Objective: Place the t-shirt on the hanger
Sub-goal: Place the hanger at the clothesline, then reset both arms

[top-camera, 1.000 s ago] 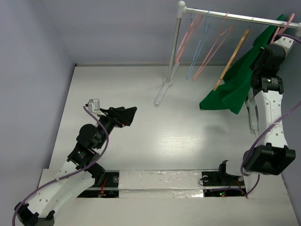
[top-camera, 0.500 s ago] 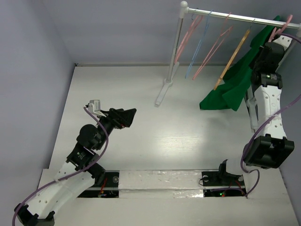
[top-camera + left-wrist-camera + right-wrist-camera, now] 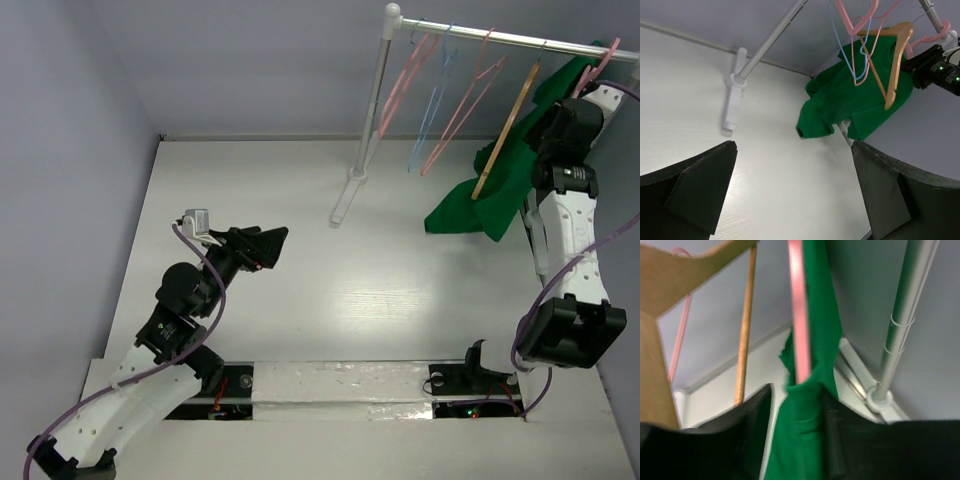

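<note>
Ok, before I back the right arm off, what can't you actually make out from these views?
1. Right wrist view, blurred: the fingers of the right end effector flank the t-shirt and hanger; whether they pinch either is unclear.
2. Top view: the hanger's hook at the rail is tiny, beside the right arm; its seating is unreadable.
3. Left wrist view: the t-shirt covers the hanger's arms and the wooden hanger overlaps; shoulder fit hidden.

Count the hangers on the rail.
5, left to right: thin pink hanger, blue hanger, second pink hanger, wooden hanger, salmon hanger carrying the t-shirt. Others may hide.
</note>
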You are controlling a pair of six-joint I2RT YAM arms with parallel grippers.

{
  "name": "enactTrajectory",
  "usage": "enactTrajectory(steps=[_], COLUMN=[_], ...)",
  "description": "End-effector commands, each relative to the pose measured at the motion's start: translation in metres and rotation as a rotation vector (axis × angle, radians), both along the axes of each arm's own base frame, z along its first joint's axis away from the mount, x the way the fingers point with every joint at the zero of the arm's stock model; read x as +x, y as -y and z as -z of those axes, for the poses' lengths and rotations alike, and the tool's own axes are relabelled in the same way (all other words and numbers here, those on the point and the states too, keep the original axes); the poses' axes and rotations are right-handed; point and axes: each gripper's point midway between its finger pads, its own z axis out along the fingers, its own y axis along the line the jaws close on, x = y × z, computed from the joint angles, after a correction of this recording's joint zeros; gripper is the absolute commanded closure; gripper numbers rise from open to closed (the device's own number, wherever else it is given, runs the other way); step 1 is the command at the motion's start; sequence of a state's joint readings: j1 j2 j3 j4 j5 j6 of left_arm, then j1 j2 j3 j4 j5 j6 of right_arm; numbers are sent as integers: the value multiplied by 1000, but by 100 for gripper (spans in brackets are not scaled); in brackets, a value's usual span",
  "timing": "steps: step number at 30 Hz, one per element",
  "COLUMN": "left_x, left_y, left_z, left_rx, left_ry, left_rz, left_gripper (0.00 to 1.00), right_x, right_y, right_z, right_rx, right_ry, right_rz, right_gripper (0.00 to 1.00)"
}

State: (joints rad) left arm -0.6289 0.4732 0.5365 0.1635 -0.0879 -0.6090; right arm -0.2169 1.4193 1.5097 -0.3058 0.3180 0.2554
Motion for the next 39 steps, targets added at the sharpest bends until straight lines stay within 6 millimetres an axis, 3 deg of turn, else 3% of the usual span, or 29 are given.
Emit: enactTrajectory(steps=[1,2,4,5,8,14,17,18,19,23,25,27,32,34,35,39], left_x=[-7,-7,-7,-7,-6,-6,-10,-10,-11,-14,-15,-18,-24,-30,-31,-38], left_y=[-4,-5,-8,-9,-14,-25,-29,-31,-32,-37,-36,-35,-36,-39,-40,-46], left_z=[-33,-35,-43,-44,-55,-79,-95,-98,-101,-113,-115,-119,-127,-132,-133,-136], left_rx=[-30,-30,-33,-27,-20,-16,-19,-17,-14,-6,-1,7,9,5,6,-2], left_ry=[77,81,93,94,103,137,169,173,177,188,188,194,209,231,237,267], left_rz=[1,-3,-13,-18,-44,-92,-101,-107,-111,-123,-116,-101,-83,-82,-82,-90], left_gripper=[1,1,1,1,1,1,1,1,1,1,1,1,1,1,1,1], right_x=[-12,-14,-24,-28,-48,-99,-111,-124,-125,-147,-165,-173,-216,-228,-241,-264], right_y=[-7,-9,-15,-17,-26,-37,-48,-57,-62,-93,-119,-139,-185,-202,-209,-220], right_z=[-44,-46,-58,-64,-85,-113,-103,-109,-98,-87,-91,-83,-87,-80,-83,-78], right_rx=[5,12,16,21,28,34,51,52,66,139,158,193,207,207,195,163], right_ry=[123,128,160,175,229,330,333,360,345,383,419,415,464,460,486,513], right_rz=[-29,-32,-49,-55,-74,-68,-108,-140,-161,-290,-411,-506,-730,-828,-854,-905], right_gripper=[50,39,29,16,0,0,0,0,0,0,0,0,0,0,0,0])
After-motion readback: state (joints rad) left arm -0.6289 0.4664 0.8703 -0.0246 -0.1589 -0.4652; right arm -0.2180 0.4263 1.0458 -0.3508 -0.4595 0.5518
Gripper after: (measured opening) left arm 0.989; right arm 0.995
